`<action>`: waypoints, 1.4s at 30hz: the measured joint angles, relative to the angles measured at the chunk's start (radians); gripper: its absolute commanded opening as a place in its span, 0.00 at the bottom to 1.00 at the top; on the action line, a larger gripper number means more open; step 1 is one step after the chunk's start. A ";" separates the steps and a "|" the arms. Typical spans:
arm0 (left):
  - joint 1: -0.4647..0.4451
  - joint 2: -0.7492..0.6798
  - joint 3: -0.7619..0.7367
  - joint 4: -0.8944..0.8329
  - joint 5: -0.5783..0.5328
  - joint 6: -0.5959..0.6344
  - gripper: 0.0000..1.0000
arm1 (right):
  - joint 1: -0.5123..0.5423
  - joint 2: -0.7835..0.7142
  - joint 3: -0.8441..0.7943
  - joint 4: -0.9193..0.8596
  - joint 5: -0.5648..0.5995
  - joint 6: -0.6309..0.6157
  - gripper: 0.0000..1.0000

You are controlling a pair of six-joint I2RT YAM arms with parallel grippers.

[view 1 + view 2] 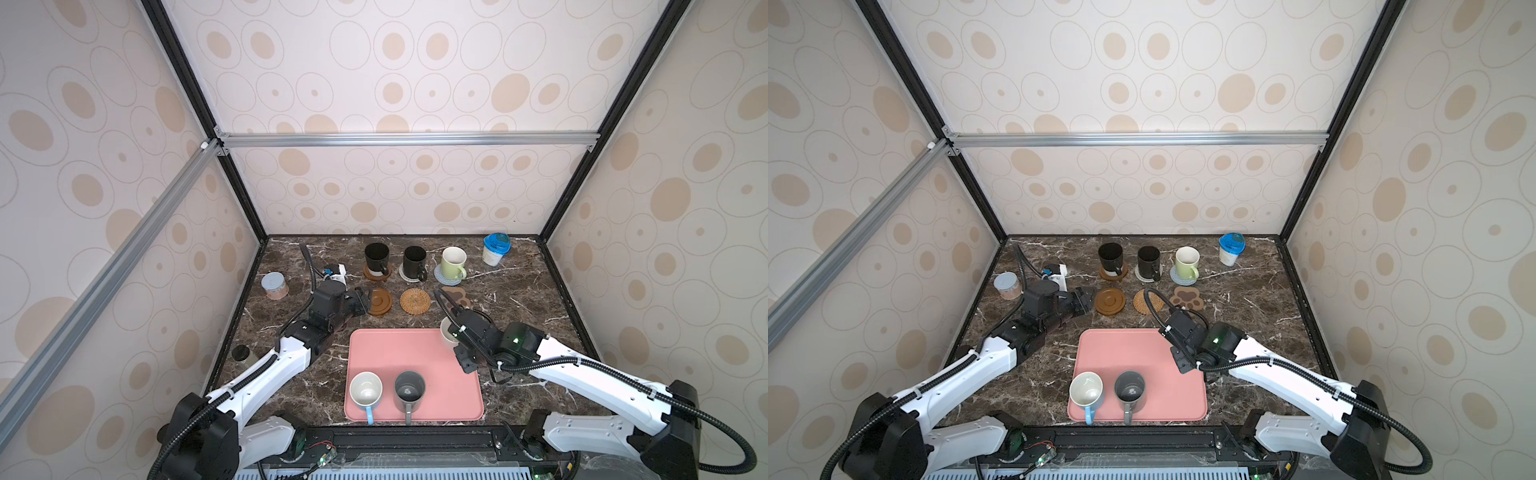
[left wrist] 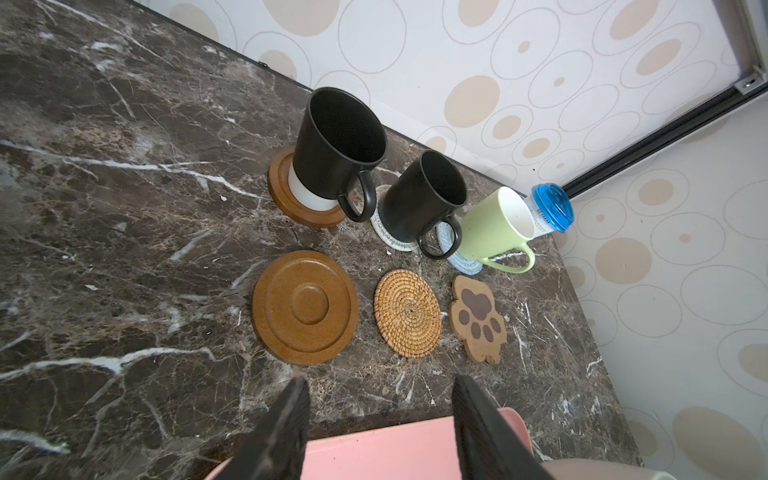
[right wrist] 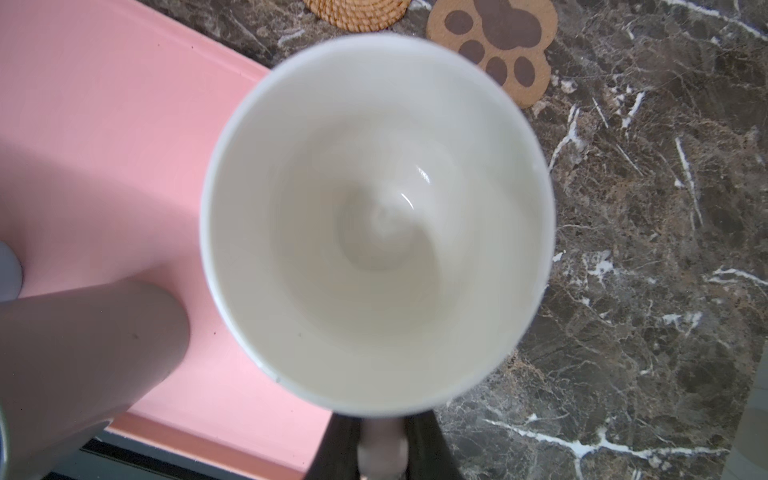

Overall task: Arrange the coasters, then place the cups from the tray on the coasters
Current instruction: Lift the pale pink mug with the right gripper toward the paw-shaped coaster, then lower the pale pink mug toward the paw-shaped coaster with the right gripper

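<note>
Right gripper point(image 3: 382, 446): clamped on the handle of the pale pink mug point(image 3: 374, 224), jaws tight on either side.
Left gripper point(image 2: 380, 399): jaws apart, nothing between them, well above the desk point(image 1: 519, 291), just beside the bare brown ringed coaster point(image 1: 379, 301).
Around: blue-lidded tub point(image 1: 494, 249) at far right corner; grey-lidded jar point(image 1: 275, 286) by left edge, well apart from the mugs.
In the way: paw coaster point(image 1: 1187, 299) lies near the held mug, rattan coaster point(image 1: 415, 301) next to it; both bare.
Far row: left black mug point(image 1: 376, 257) on far brown ringed coaster point(image 2: 316, 216); middle black mug point(image 1: 414, 259) on whitish woven coaster point(image 2: 395, 245); light green mug point(image 1: 452, 262) on grey-blue woven coaster point(image 2: 463, 264).
On tray point(image 1: 415, 353): light blue mug point(image 1: 365, 390) and dark grey mug point(image 1: 409, 390), side by side at near edge, handles toward the robot.
Held mug place: upright over the tray's far right corner, straddling rim and desk; base hidden, contact can't be told.
Held mug look: glossy white inside, empty, pinkish handle.
View gaps: right wrist alone shows the grip and interior; in a top view the pale pink mug point(image 1: 446, 332) is a sliver of rim beside the wrist; left wrist and top views show the coaster edges under the far mugs.
</note>
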 measured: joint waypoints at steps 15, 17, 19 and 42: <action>0.000 -0.027 -0.031 -0.002 0.011 -0.001 0.56 | -0.320 0.187 0.142 0.111 -0.204 -0.215 0.07; 0.000 -0.035 -0.035 -0.002 0.011 -0.002 0.56 | -0.344 0.213 0.158 0.130 -0.215 -0.236 0.07; 0.000 -0.042 -0.040 -0.002 0.011 -0.003 0.56 | -0.365 0.233 0.170 0.145 -0.224 -0.254 0.07; 0.000 -0.086 -0.086 -0.011 0.015 -0.024 0.56 | -0.529 0.406 0.243 0.249 -0.286 -0.381 0.07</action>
